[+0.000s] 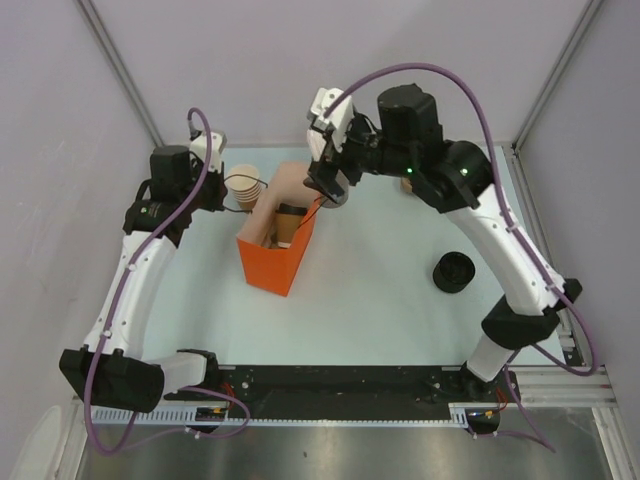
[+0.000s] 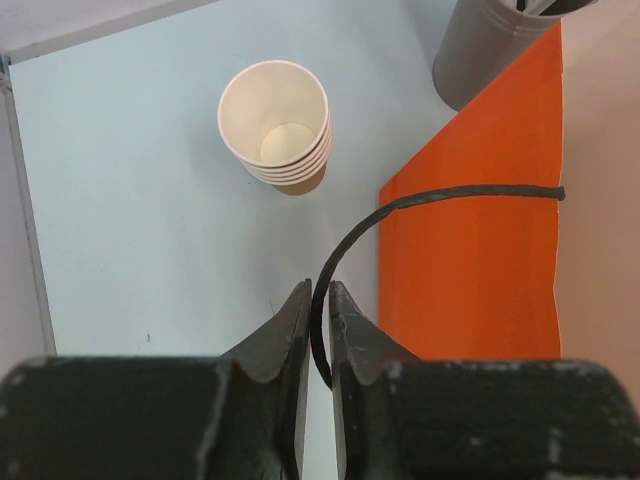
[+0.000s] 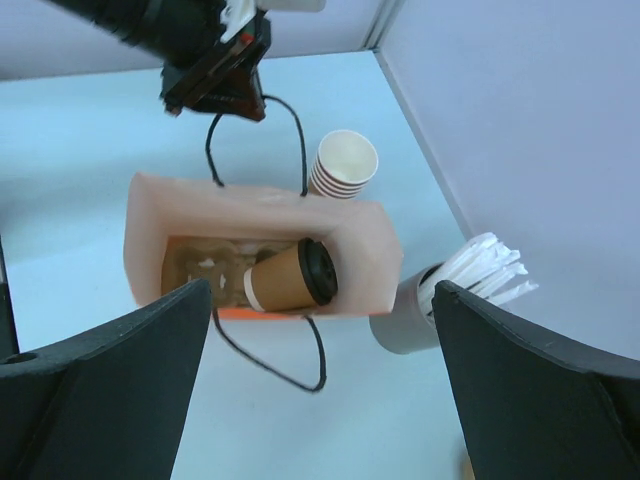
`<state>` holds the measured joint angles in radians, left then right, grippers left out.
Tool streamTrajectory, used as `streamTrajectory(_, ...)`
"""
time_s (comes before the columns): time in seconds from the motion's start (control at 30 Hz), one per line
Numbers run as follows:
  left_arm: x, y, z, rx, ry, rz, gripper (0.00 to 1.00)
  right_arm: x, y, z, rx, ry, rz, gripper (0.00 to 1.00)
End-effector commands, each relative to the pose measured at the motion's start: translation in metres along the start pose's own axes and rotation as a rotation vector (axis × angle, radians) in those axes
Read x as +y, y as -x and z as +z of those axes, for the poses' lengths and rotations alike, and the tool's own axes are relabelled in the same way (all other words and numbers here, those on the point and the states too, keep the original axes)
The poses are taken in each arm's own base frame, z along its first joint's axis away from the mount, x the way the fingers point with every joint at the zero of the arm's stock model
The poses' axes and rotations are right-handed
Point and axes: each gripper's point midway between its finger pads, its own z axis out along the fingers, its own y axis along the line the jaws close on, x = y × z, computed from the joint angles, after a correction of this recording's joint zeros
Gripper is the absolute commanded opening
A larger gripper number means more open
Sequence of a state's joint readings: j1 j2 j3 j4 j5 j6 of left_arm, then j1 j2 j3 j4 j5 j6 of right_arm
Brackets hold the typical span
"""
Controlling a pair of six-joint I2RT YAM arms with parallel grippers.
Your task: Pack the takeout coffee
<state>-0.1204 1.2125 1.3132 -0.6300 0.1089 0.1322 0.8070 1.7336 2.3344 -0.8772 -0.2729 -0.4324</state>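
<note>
The takeout coffee (image 3: 285,278), a brown paper cup with a black lid and a pale band, lies tilted inside the orange paper bag (image 3: 395,262) on a cardboard carrier. From above, the cup (image 1: 288,222) shows in the bag (image 1: 272,268) mouth. My left gripper (image 2: 318,290) is left of the bag. Its jaws are closed to a narrow slit round the bag's black cord handle (image 2: 400,200), which arches up to it. My right gripper (image 3: 320,290) hangs above the bag mouth, jaws wide open and holding nothing; it also shows from above (image 1: 327,186).
A stack of nested brown cups (image 2: 275,125) stands left of the bag. A grey cup of white sticks (image 3: 420,310) stands beside the bag's far end. A black round object (image 1: 453,272) sits on the table to the right. Purple walls enclose the back and sides.
</note>
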Motion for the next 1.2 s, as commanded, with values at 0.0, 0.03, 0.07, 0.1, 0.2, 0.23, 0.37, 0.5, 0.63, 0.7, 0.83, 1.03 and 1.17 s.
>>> streamTrajectory(0.0, 0.000, 0.022, -0.010, -0.055, -0.007, 0.017, 0.17, 0.015, -0.007, -0.045, 0.016, 0.063, -0.107, 0.96)
streamTrajectory(0.03, 0.000, 0.024, -0.011, -0.058, -0.007, 0.016, 0.17, 0.023, -0.023, -0.041, 0.046, 0.102, -0.101, 0.94)
streamTrajectory(0.07, 0.000, 0.025, -0.012, -0.059, -0.003, 0.016, 0.17, 0.023, -0.032, -0.042, 0.062, 0.109, -0.116, 0.94)
streamTrajectory(0.1, 0.000, 0.026, -0.012, -0.059, -0.003, 0.018, 0.17, 0.025, -0.037, -0.044, 0.068, 0.120, -0.121, 0.94)
streamTrajectory(0.2, 0.002, 0.031, -0.015, -0.065, 0.008, 0.017, 0.17, 0.029, -0.057, -0.045, 0.094, 0.148, -0.137, 0.93)
streamTrajectory(0.23, 0.003, 0.034, -0.017, -0.072, 0.012, 0.019, 0.17, 0.028, -0.061, -0.044, 0.103, 0.143, -0.140, 0.92)
streamTrajectory(0.37, 0.006, 0.039, -0.020, -0.075, 0.024, 0.019, 0.19, 0.021, -0.074, -0.032, 0.121, 0.136, -0.145, 0.90)
streamTrajectory(0.5, 0.007, 0.040, -0.022, -0.071, 0.029, 0.021, 0.20, 0.010, -0.073, -0.020, 0.113, 0.123, -0.151, 0.90)
streamTrajectory(0.63, 0.007, 0.039, -0.023, -0.070, 0.032, 0.021, 0.21, 0.005, -0.069, -0.008, 0.094, 0.138, -0.151, 0.91)
streamTrajectory(0.7, 0.007, 0.037, -0.021, -0.060, 0.031, 0.021, 0.22, 0.004, -0.069, -0.001, 0.091, 0.147, -0.151, 0.91)
streamTrajectory(0.83, 0.007, 0.036, -0.020, -0.054, 0.030, 0.018, 0.24, 0.004, -0.072, 0.012, 0.097, 0.156, -0.159, 0.91)
streamTrajectory(1.03, 0.007, 0.037, -0.021, -0.059, 0.032, 0.017, 0.24, 0.011, -0.078, 0.024, 0.105, 0.197, -0.163, 0.76)
streamTrajectory(1.17, 0.007, 0.036, -0.020, -0.054, 0.032, 0.018, 0.25, 0.014, -0.076, 0.026, 0.097, 0.210, -0.158, 0.56)
